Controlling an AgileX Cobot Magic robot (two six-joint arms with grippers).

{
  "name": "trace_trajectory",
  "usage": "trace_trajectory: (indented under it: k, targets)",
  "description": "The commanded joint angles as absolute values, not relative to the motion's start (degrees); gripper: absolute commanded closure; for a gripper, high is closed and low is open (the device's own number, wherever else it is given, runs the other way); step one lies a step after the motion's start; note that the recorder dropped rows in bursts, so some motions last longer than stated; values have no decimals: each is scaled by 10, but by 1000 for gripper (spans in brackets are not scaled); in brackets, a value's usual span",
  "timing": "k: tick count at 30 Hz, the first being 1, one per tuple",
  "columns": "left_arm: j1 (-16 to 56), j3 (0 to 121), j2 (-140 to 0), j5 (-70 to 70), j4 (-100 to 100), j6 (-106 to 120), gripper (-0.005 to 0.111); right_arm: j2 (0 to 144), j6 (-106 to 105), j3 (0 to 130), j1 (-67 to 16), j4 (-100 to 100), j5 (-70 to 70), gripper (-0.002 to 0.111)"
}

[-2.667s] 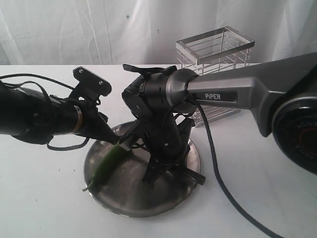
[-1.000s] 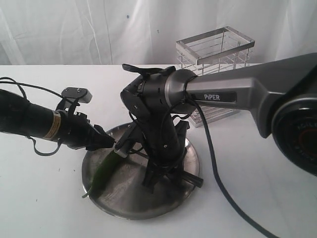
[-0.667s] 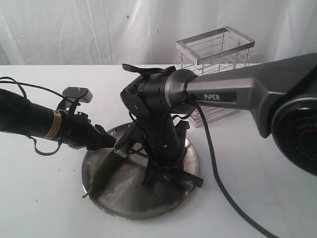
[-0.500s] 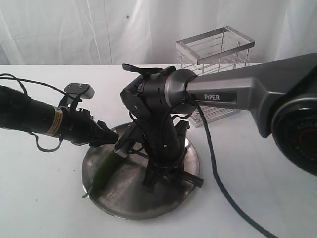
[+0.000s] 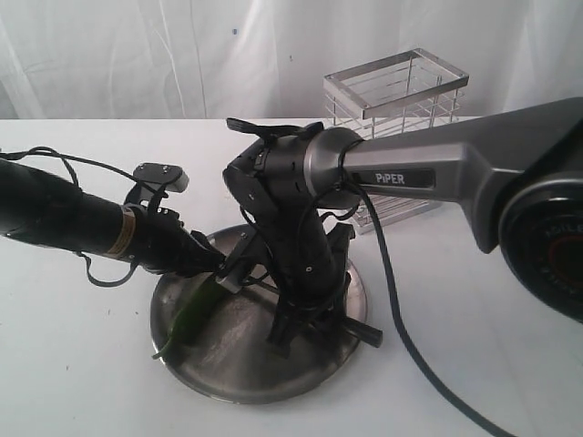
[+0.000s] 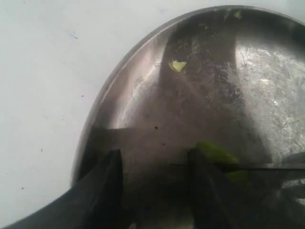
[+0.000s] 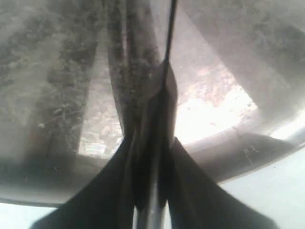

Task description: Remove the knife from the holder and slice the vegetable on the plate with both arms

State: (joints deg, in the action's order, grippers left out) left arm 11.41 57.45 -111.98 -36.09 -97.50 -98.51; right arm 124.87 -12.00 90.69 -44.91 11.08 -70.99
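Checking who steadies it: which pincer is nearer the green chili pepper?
Left. Left pincer sits beside the slender green chili pepper; right pincer, gripping the black-handled knife, stands farther off.

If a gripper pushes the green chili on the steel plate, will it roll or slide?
Likely it slides easily: the plate looks smooth and shiny. The chili is slender and rounded, so it may roll, though its curved stem could stop that. It looks light for its size.

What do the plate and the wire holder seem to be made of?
The plate: likely stainless steel, because it is dull grey and scuffed with blurry reflections. The holder: probably chrome-plated metal wire, because it has shiny thin horizontal bars under a flat bright rim.
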Motion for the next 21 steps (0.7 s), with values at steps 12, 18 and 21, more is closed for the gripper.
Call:
trace_trajectory:
  k: [12, 18, 21]
  targets:
    - [121, 567, -1184, -308, -981, -994, 61, 1247, -137, 946, -457, 126, -700, 108]
    - [121, 567, -1171, -345, -978, -1000, 61, 1257, -137, 946, -457, 128, -700, 108]
    - [121, 567, -1171, -363, -978, -1005, 61, 1259, -140, 948, -457, 129, -700, 108]
